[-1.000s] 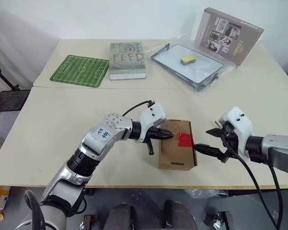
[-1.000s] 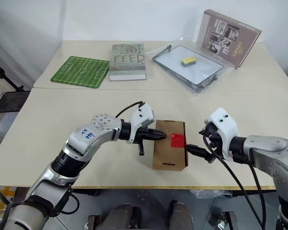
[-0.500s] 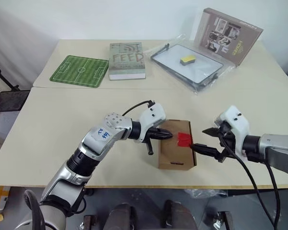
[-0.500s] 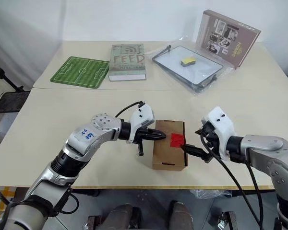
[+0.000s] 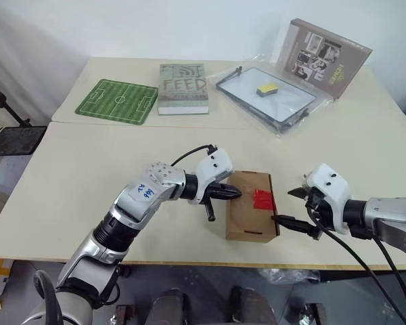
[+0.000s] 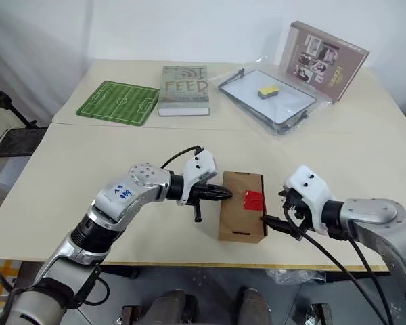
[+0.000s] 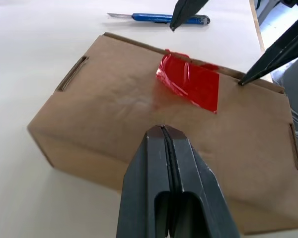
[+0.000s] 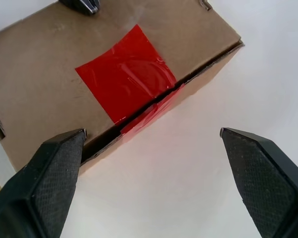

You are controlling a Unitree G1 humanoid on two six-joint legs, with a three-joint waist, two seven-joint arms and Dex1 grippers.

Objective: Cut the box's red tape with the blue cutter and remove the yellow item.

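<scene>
The closed left gripper rests on the box top; the wide-open right gripper flanks its red tape edge.

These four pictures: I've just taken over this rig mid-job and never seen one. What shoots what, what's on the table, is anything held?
It is a two-armed humanoid at a table. The two wide pictures come from its head, looking down; the close ones from a camera on each wrist.

In front sits the box with the red tape on its lid. The left pincer is shut and empty, its tip at the lid. The right pincer is open at the taped edge, holding nothing. The blue cutter lies on the table to the right of the box.

Farther back: a green mat, a book, a printed picture box, a bagged tray.
</scene>
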